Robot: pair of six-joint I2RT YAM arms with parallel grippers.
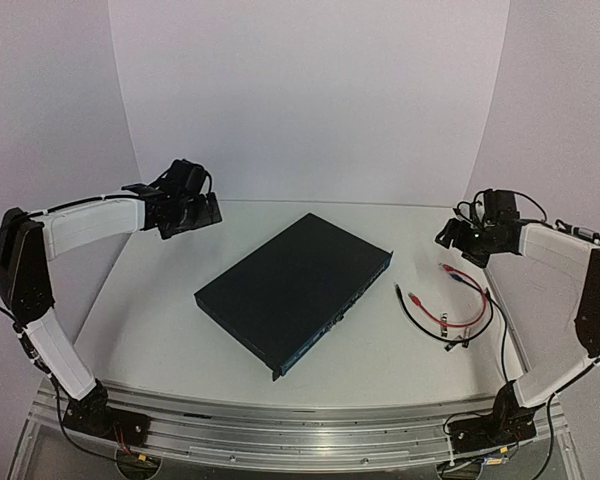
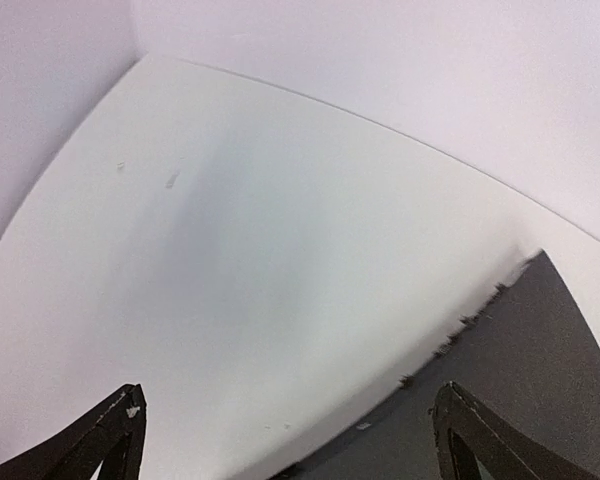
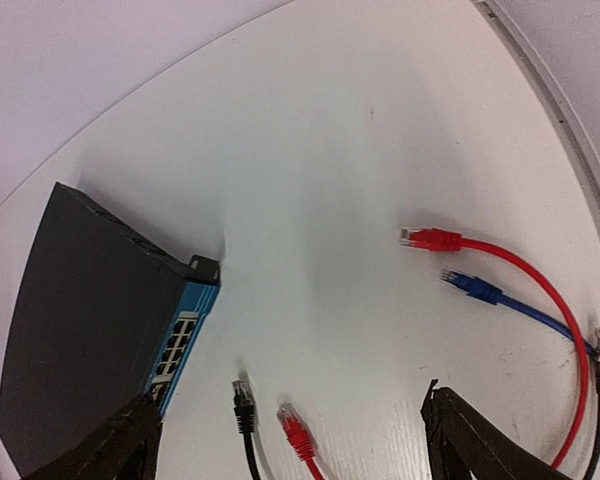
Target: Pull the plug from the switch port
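The switch (image 1: 295, 290), a flat dark box, lies diagonally mid-table; its blue port face (image 3: 180, 340) points towards the right arm. The few ports in view hold no cable. Loose on the table just right of that face lie a black plug (image 3: 243, 395) and a red plug (image 3: 295, 430). Farther right are another red plug (image 3: 425, 238) and a blue plug (image 3: 470, 285). My right gripper (image 3: 288, 395) hangs open above the black and red plugs, holding nothing. My left gripper (image 1: 212, 210) is open and raised beyond the switch's far-left edge (image 2: 540, 370).
The cables (image 1: 450, 310) loop in a tangle on the right side of the table, between the switch and the right arm. White walls (image 1: 310, 100) close in the back and both sides. A metal rail (image 1: 300, 430) runs along the near edge.
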